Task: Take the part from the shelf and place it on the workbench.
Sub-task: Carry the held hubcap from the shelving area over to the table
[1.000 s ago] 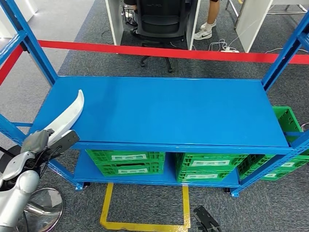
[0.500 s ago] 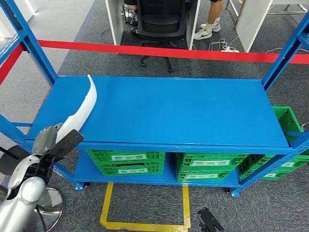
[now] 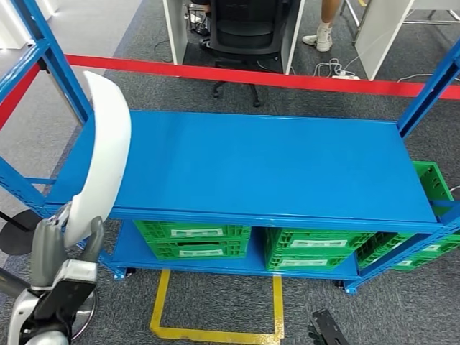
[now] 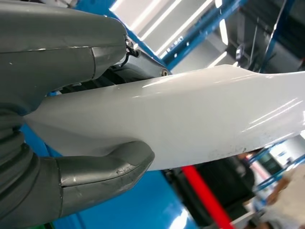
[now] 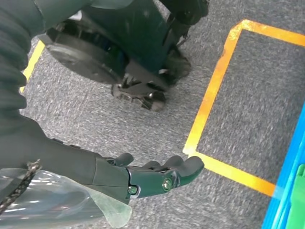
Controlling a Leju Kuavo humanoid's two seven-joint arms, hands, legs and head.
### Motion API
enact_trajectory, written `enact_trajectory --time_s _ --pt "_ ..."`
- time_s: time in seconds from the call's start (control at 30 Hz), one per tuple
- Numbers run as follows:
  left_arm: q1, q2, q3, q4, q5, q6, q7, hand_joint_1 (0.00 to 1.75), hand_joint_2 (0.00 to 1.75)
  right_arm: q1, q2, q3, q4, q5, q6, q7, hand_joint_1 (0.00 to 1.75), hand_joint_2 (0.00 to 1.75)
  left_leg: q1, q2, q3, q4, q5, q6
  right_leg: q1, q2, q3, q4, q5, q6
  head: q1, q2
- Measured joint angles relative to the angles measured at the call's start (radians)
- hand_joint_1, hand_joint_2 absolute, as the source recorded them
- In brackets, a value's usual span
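Head view has the left hand (image 3: 57,277) with fingers (image 3: 47,248) clamped on the white part (image 3: 103,154), its long axis rising over the blue shelf's (image 3: 260,162) left end, while the right hand (image 5: 151,176) hangs with fingers apart.

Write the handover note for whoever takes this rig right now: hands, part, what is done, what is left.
Left hand: grips the long curved glossy white plastic part at its lower end, raised upright over the left end of the blue metal shelf.
Right hand: hangs low over the grey carpet, holds nothing, fingers extended.
Done: part is in hand and off the shelf.
Left: carry it to the workbench and set it down.
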Motion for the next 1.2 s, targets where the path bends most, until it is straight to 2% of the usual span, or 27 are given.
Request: enact_trajectory --time_s 0.03,0.07,0.1,0.13,0.17,0.23,0.3,0.37,0.4,0.47,0.53,0.57,0.6,0.63,0.67,0.73,0.77,0.8,0.87,0.9,0.93,0.97,1.03,1.07,1.1,1.13,1.2 --pt "0.013 0.002 -0.010 -0.009 0.012 0.021 -0.012 1.75 1.75 0.003 -0.005 0.001 -0.005 -0.005 -0.005 -0.001 0.00 1.75 0.000 -0.002 -0.004 0.000 0.002 0.000 0.000 0.004 -0.027 0.061 -0.024 0.001 0.000 0.000" --pt "0.025 0.005 -0.019 -0.015 0.021 0.036 -0.020 1.75 1.75 0.006 -0.008 0.001 -0.009 -0.009 -0.008 -0.001 0.00 1.75 -0.001 -0.004 -0.007 0.001 0.005 -0.001 0.000 0.006 -0.042 0.097 -0.029 0.001 0.000 0.000" --pt "0.035 0.008 -0.028 -0.020 0.027 0.045 -0.025 1.75 1.75 0.008 -0.012 0.002 -0.013 -0.012 -0.010 -0.002 0.00 1.75 -0.001 -0.006 -0.010 0.002 0.007 -0.003 0.000 0.006 -0.040 0.096 -0.014 0.001 0.000 0.000" --pt "0.043 0.011 -0.035 -0.025 0.031 0.049 -0.027 1.75 1.75 0.009 -0.015 0.003 -0.017 -0.013 -0.011 -0.002 0.00 1.75 0.000 -0.008 -0.012 0.004 0.009 -0.006 -0.001 0.006 -0.019 0.056 0.018 0.001 0.000 0.000" --pt "0.048 0.013 -0.041 -0.029 0.033 0.051 -0.028 1.75 1.75 0.010 -0.018 0.004 -0.021 -0.014 -0.012 -0.002 0.00 1.75 0.001 -0.010 -0.015 0.007 0.011 -0.009 -0.001 0.007 0.017 -0.013 0.055 0.000 0.001 0.000" --pt "0.056 0.018 -0.051 -0.036 0.043 0.062 -0.029 1.75 1.75 0.009 -0.023 0.006 -0.029 -0.015 -0.017 -0.003 0.00 1.75 0.000 -0.014 -0.023 0.015 0.016 -0.019 0.000 0.012 0.080 -0.129 0.096 -0.005 0.000 0.000" --pt "0.063 0.028 -0.062 -0.042 0.059 0.082 -0.029 1.75 1.75 0.012 -0.027 0.009 -0.038 -0.019 -0.028 -0.003 0.00 1.75 -0.002 -0.017 -0.031 0.019 0.025 -0.033 0.003 0.016 0.090 -0.161 0.101 -0.013 0.000 0.000" --pt "0.074 0.039 -0.073 -0.044 0.077 0.104 -0.030 1.75 1.75 0.017 -0.032 0.012 -0.049 -0.024 -0.039 -0.004 0.00 1.75 -0.001 -0.019 -0.036 0.022 0.029 -0.046 0.001 0.013 0.073 -0.163 0.108 -0.026 0.001 0.000" --pt "0.079 0.045 -0.078 -0.045 0.086 0.115 -0.031 1.75 1.75 0.020 -0.034 0.014 -0.055 -0.028 -0.047 -0.005 0.00 1.75 0.001 -0.020 -0.041 0.031 0.014 -0.053 0.000 0.011 0.067 -0.164 0.114 -0.035 0.000 0.000" --pt "0.089 0.060 -0.088 -0.045 0.109 0.143 -0.034 1.75 1.75 0.024 -0.040 0.017 -0.072 -0.042 -0.066 -0.012 0.00 1.75 0.005 -0.019 -0.063 0.102 -0.063 -0.066 -0.002 0.005 0.051 -0.165 0.128 -0.050 -0.002 0.000" --pt "0.096 0.074 -0.098 -0.045 0.133 0.169 -0.036 1.75 1.75 0.029 -0.045 0.017 -0.088 -0.057 -0.083 -0.019 0.00 1.75 0.010 -0.019 -0.094 0.227 -0.152 -0.076 -0.001 0.000 0.036 -0.163 0.144 -0.054 -0.005 0.000" --pt "0.099 0.080 -0.103 -0.045 0.140 0.177 -0.037 1.75 1.75 0.031 -0.047 0.017 -0.095 -0.061 -0.089 -0.021 0.00 1.75 0.012 -0.018 -0.099 0.274 -0.171 -0.078 0.000 -0.002 0.029 -0.162 0.152 -0.053 -0.004 0.000" --pt "0.101 0.085 -0.107 -0.045 0.144 0.181 -0.038 1.75 1.75 0.033 -0.049 0.017 -0.101 -0.064 -0.092 -0.022 0.00 1.75 0.013 -0.018 -0.089 0.288 -0.169 -0.078 0.000 -0.004 0.021 -0.160 0.159 -0.052 -0.005 0.000" --pt "0.103 0.090 -0.110 -0.045 0.147 0.183 -0.039 1.75 1.75 0.034 -0.051 0.017 -0.106 -0.065 -0.093 -0.023 0.00 1.75 0.014 -0.018 -0.059 0.260 -0.148 -0.077 0.000 -0.006 0.012 -0.158 0.165 -0.051 -0.005 0.000" --pt "0.104 0.093 -0.113 -0.045 0.149 0.184 -0.040 1.75 1.75 0.034 -0.052 0.017 -0.111 -0.066 -0.094 -0.023 0.00 1.75 0.014 -0.018 -0.014 0.198 -0.118 -0.074 0.000 -0.007 0.004 -0.155 0.170 -0.049 -0.005 0.000" --pt "0.104 0.100 -0.118 -0.045 0.156 0.188 -0.042 1.75 1.75 0.034 -0.054 0.017 -0.121 -0.070 -0.095 -0.027 0.00 1.75 0.012 -0.018 0.076 0.053 -0.083 -0.065 0.002 -0.008 -0.006 -0.153 0.181 -0.042 -0.004 0.000" --pt "0.104 0.103 -0.120 -0.045 0.165 0.191 -0.045 1.75 1.75 0.034 -0.054 0.017 -0.125 -0.075 -0.095 -0.029 0.00 1.75 0.010 -0.018 0.100 0.008 -0.079 -0.061 0.003 -0.008 -0.010 -0.152 0.187 -0.037 -0.004 0.000" --pt "0.105 0.107 -0.121 -0.045 0.176 0.196 -0.048 1.75 1.75 0.033 -0.055 0.017 -0.129 -0.081 -0.096 -0.031 0.00 1.75 0.008 -0.018 0.106 -0.011 -0.081 -0.056 0.003 -0.008 -0.013 -0.153 0.194 -0.031 -0.004 0.000" --pt "0.110 0.116 -0.124 -0.045 0.212 0.210 -0.060 1.75 1.75 0.030 -0.056 0.017 -0.134 -0.096 -0.097 -0.030 0.00 1.75 0.007 -0.017 0.098 -0.019 -0.070 -0.045 0.002 -0.008 -0.017 -0.156 0.205 -0.018 -0.004 0.000" --pt "0.113 0.121 -0.126 -0.045 0.236 0.216 -0.069 1.75 1.75 0.028 -0.057 0.018 -0.136 -0.105 -0.098 -0.026 0.00 1.75 0.007 -0.015 0.090 -0.023 -0.060 -0.037 0.002 -0.006 -0.023 -0.151 0.196 -0.013 -0.003 0.000" --pt "0.116 0.126 -0.127 -0.045 0.265 0.221 -0.081 1.75 1.75 0.026 -0.059 0.019 -0.136 -0.113 -0.100 -0.020 0.00 1.75 0.009 -0.013 0.081 -0.026 -0.050 -0.028 0.001 -0.003 -0.034 -0.132 0.170 -0.009 -0.002 0.000" --pt "0.120 0.133 -0.128 -0.045 0.296 0.223 -0.093 1.75 1.75 0.023 -0.061 0.020 -0.137 -0.120 -0.103 -0.012 0.00 1.75 0.009 -0.011 0.069 -0.029 -0.039 -0.021 0.001 0.000 -0.050 -0.092 0.129 -0.007 -0.001 0.000" --pt "0.131 0.145 -0.129 -0.045 0.353 0.224 -0.119 1.75 1.75 0.019 -0.065 0.025 -0.136 -0.132 -0.117 0.007 0.00 1.75 0.005 -0.010 0.041 -0.027 -0.018 -0.014 0.001 0.005 -0.089 0.033 0.038 -0.006 -0.001 0.000" --pt "0.137 0.151 -0.130 -0.045 0.374 0.224 -0.131 1.75 1.75 0.017 -0.068 0.028 -0.136 -0.138 -0.125 0.017 0.00 1.75 0.003 -0.010 0.026 -0.026 -0.007 -0.012 0.001 0.006 -0.098 0.088 0.015 -0.005 -0.001 0.000" --pt "0.141 0.156 -0.130 -0.045 0.389 0.224 -0.141 1.75 1.75 0.016 -0.070 0.031 -0.136 -0.142 -0.130 0.024 0.00 1.75 0.001 -0.010 0.010 -0.024 0.004 -0.012 0.002 0.006 -0.094 0.117 0.016 -0.006 -0.001 0.000" --pt "0.145 0.160 -0.131 -0.045 0.400 0.224 -0.149 1.75 1.75 0.016 -0.072 0.033 -0.135 -0.146 -0.134 0.030 0.00 1.75 -0.001 -0.011 -0.005 -0.021 0.014 -0.013 0.003 0.006 -0.073 0.111 0.038 -0.008 -0.001 0.000" --pt "0.151 0.168 -0.131 -0.045 0.411 0.224 -0.156 1.75 1.75 0.015 -0.076 0.039 -0.135 -0.149 -0.137 0.034 0.00 1.75 -0.003 -0.012 -0.030 -0.014 0.032 -0.017 0.006 0.007 0.019 -0.005 0.092 -0.016 -0.001 0.000"
